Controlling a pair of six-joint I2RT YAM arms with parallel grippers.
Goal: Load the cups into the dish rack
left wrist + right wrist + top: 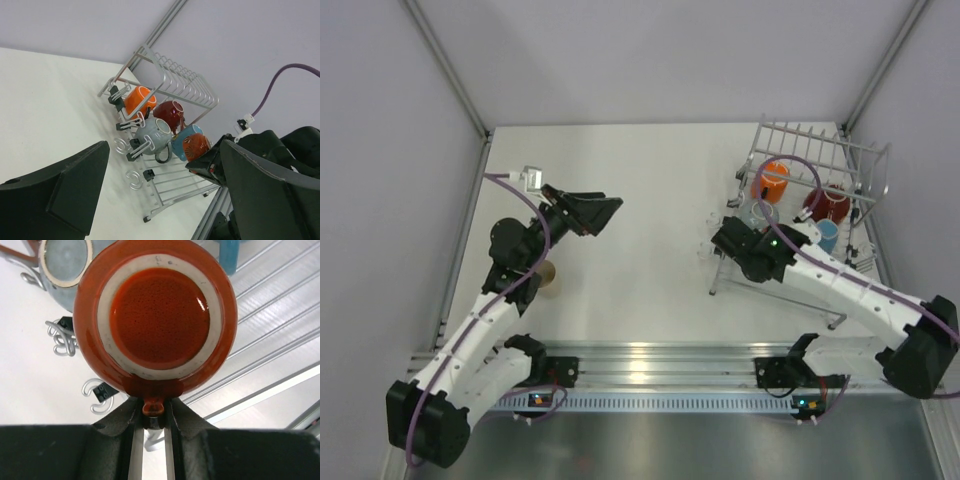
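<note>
The dish rack [817, 150] stands at the back right. In it lie a bright orange cup [772, 180], a dark red cup [827, 203], a light blue cup [828, 236] and a grey cup [763, 213]. My right gripper [154, 412] is shut on the handle of the orange-red cup [155, 315], which hangs over the rack's wire base [280, 315] beside the grey cup [65, 260]. My left gripper [595, 210] stands open and empty over mid-table. A cream cup [549, 279] shows partly under the left arm.
Loop-shaped hooks [134, 179] stick out of the rack's left side. Metal frame posts [445, 70] rise at the table's back corners. An aluminium rail [650, 365] runs along the near edge between the arm bases.
</note>
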